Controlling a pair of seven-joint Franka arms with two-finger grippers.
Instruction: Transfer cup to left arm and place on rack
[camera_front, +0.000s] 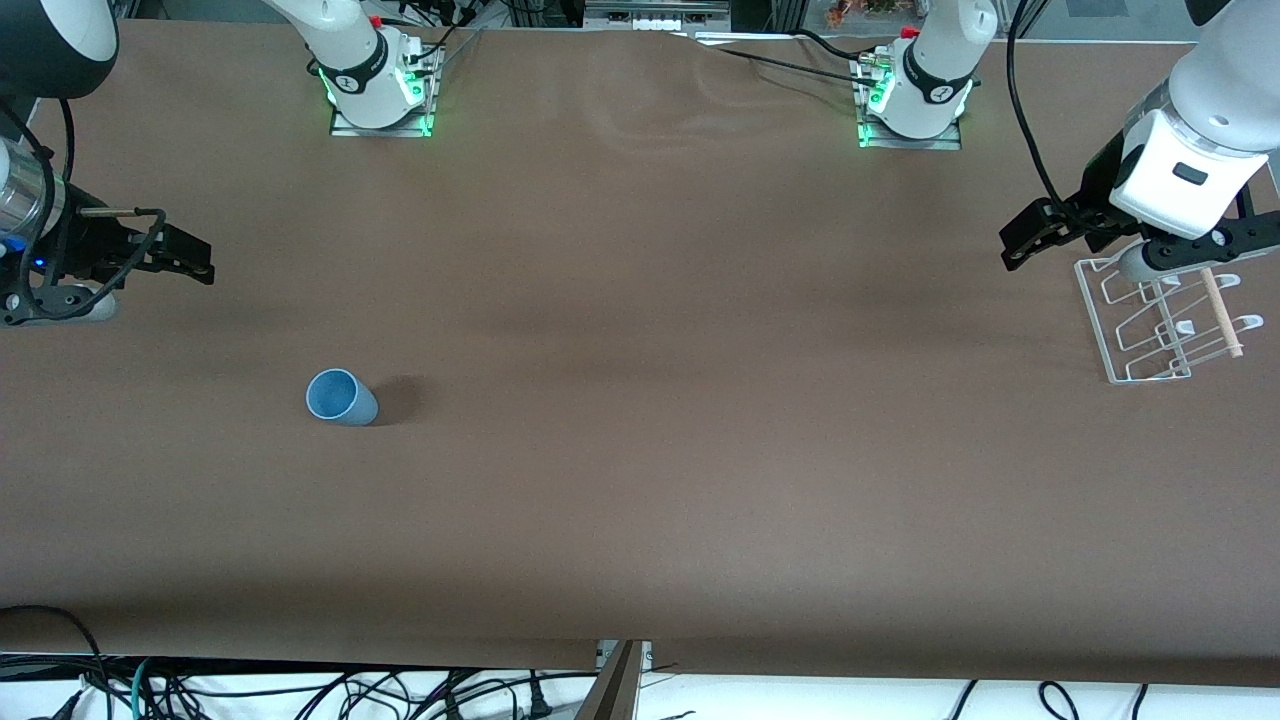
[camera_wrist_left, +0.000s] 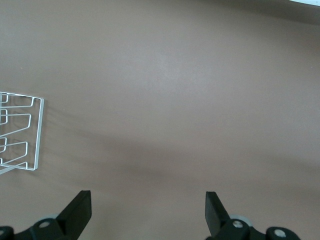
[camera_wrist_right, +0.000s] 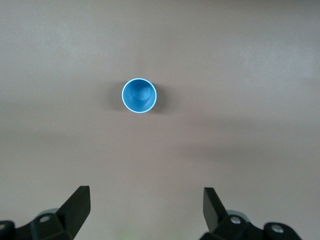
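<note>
Likely light, stiff, slick plastic, the cup (camera_front: 341, 398) stands alone on the desk (camera_front: 640, 480), best pinched across its rim by the released right hand (camera_wrist_right: 145, 207); left hand (camera_wrist_left: 148, 212) waits released by the rack (camera_front: 1165, 320).

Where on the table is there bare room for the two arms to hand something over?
The wide brown stretch between the cup and the rack is bare. It is tight only at the left arm's end, where the open left gripper hangs by the rack. The open right gripper waits at its own end.
</note>
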